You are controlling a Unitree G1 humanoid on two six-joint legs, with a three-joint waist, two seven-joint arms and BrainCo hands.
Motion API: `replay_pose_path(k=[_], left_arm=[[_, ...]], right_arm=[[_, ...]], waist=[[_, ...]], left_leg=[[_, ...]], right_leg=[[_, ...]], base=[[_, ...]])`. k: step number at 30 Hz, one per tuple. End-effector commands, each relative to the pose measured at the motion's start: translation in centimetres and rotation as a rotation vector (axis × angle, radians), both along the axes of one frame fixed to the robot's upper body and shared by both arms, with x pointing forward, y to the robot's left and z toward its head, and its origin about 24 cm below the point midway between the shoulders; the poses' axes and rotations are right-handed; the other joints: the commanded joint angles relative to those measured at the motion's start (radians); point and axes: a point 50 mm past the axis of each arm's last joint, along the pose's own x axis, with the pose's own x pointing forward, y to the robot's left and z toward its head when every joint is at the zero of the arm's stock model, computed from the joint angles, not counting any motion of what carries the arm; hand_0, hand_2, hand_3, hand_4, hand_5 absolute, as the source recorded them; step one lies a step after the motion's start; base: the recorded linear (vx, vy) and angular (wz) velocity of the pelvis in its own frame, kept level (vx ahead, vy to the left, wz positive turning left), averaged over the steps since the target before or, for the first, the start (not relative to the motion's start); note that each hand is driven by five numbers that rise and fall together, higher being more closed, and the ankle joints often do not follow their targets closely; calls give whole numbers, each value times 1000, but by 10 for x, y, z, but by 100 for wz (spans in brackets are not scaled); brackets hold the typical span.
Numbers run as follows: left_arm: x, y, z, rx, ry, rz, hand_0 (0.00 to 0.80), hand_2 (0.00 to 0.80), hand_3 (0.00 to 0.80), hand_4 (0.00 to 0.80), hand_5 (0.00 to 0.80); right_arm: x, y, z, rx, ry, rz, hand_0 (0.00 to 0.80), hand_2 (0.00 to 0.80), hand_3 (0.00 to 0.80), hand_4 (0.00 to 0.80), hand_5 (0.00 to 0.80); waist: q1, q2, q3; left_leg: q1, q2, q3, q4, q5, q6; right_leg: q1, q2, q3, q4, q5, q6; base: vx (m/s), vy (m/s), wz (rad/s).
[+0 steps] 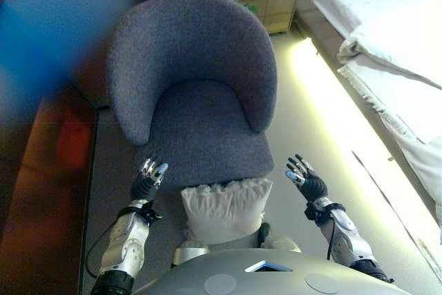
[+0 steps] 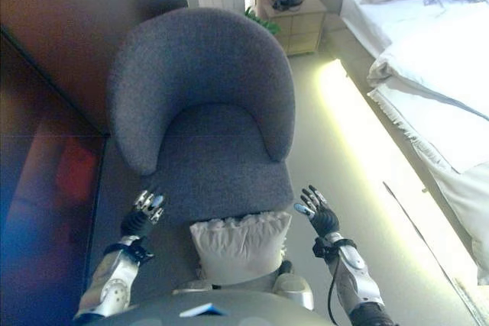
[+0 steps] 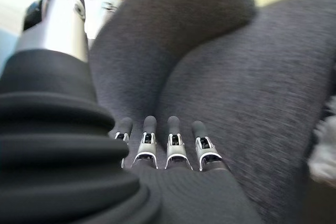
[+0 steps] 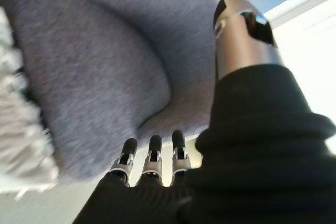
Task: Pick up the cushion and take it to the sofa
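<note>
White cushion (image 1: 224, 208) leans on the grey armchair (image 1: 197, 94) front, midway between left robot hand (image 1: 148, 179) and right robot hand (image 1: 306, 179), both spread, empty.

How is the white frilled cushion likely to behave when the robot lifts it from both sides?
The cushion looks plump and creased, so it will probably squash and sag rather than stay stiff. It seems light for its bulk. Its fabric may slip between straight fingers, so the open left robot hand and right robot hand should press inward.
</note>
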Motion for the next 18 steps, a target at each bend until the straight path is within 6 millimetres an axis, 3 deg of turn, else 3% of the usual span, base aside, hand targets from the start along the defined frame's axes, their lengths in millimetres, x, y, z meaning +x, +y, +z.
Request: replay_pose_path(k=[1,6,10,13,14,18], left_arm=[[22,9,22,116,-133,-62,0,0,0,0,0],[44,15,33,169,-175,-27,0,0,0,0,0],[84,2,59,176,-315,-22,0,0,0,0,0],[101,-9,70,181,-377,-12,0,0,0,0,0],[105,-11,73,186,-393,-8,0,0,0,0,0],[124,-19,95,200,-489,-7,0,0,0,0,0]], right_arm=[[30,13,22,-13,-157,-22,0,0,0,0,0],[42,8,23,-84,-164,-63,0,0,0,0,0],[89,1,54,-213,-303,-67,0,0,0,0,0],[120,-4,82,-253,-380,-72,0,0,0,0,0],[128,-5,91,-262,-403,-73,0,0,0,0,0],[157,-10,129,-302,-500,-88,0,0,0,0,0]], waist=[[17,-42,53],[41,-50,125],[54,-34,243],[55,-23,304],[56,-17,322],[46,6,376]], left_leg=[[-150,-29,52,228,-86,69],[-305,-6,49,407,-132,73],[-525,17,6,560,-152,58],[-649,21,-12,654,-165,57],[-678,26,-21,695,-196,52],[-836,19,-35,809,-214,70]], right_leg=[[23,-120,-48,180,-114,88],[-57,-154,-71,264,-125,81],[-244,-162,-62,382,-146,60],[-391,-166,-43,507,-175,46],[-434,-167,-30,573,-210,50],[-642,-172,14,751,-256,28]], base=[[11,39,9],[-133,-33,20],[-405,-52,17],[-251,1,3],[-182,10,-9],[-213,24,5]])
